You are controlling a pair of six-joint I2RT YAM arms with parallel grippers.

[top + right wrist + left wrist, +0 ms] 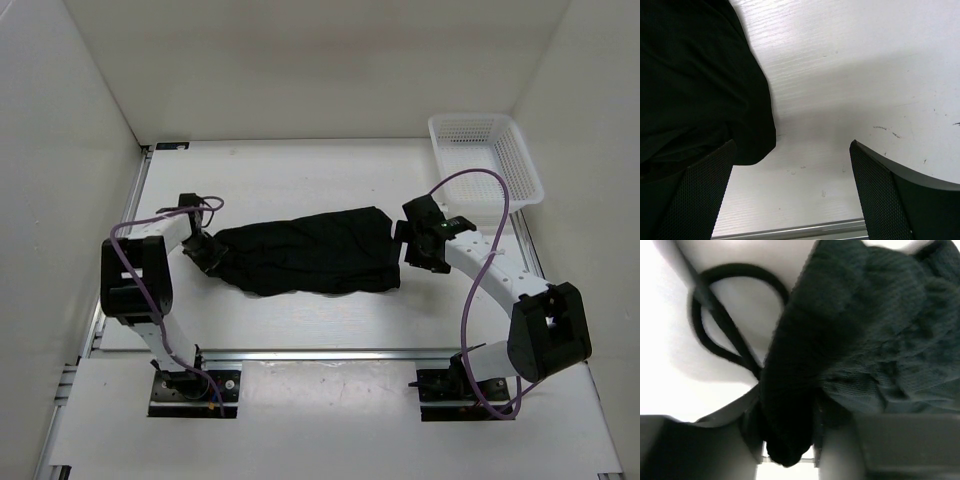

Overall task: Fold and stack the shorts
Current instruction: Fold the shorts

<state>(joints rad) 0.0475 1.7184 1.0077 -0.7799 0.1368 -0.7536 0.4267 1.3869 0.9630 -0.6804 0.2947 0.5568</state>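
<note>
The black shorts (310,252) lie crumpled in a wide strip across the middle of the table. My left gripper (208,254) is at their left end and is shut on a bunched fold of the cloth (790,390); the pinch shows between its jaws (788,442). A black drawstring loop (735,310) lies on the table beside it. My right gripper (405,243) is at the shorts' right edge, open and empty (790,195). The cloth's corner (700,85) lies by its left finger (695,200); bare table shows between the fingers.
A white mesh basket (487,165) stands at the back right corner. White walls enclose the table on three sides. A metal rail (330,354) runs along the near edge of the table, also low in the right wrist view (790,231).
</note>
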